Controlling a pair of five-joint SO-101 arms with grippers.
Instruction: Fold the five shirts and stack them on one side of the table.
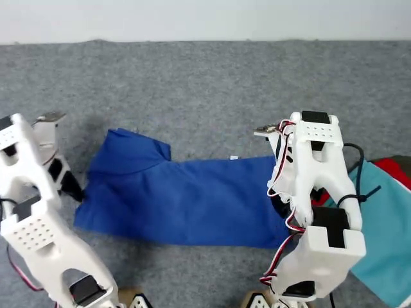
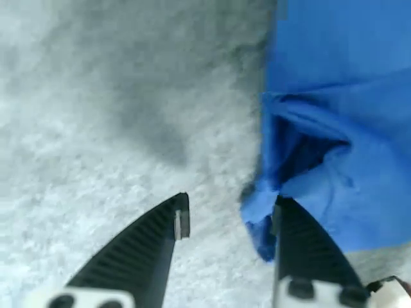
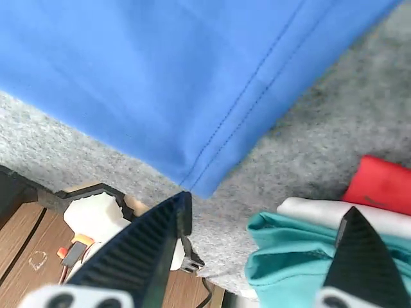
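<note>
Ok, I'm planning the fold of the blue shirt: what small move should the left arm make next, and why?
Probably shut the left gripper on the bunched edge of the blue shirt: its jaws stand open, that edge lies just between them, and nothing is gripped yet.

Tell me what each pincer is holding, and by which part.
Nothing is held. The left pincer stands open at the edge of the blue shirt; the right pincer is open near its corner.
</note>
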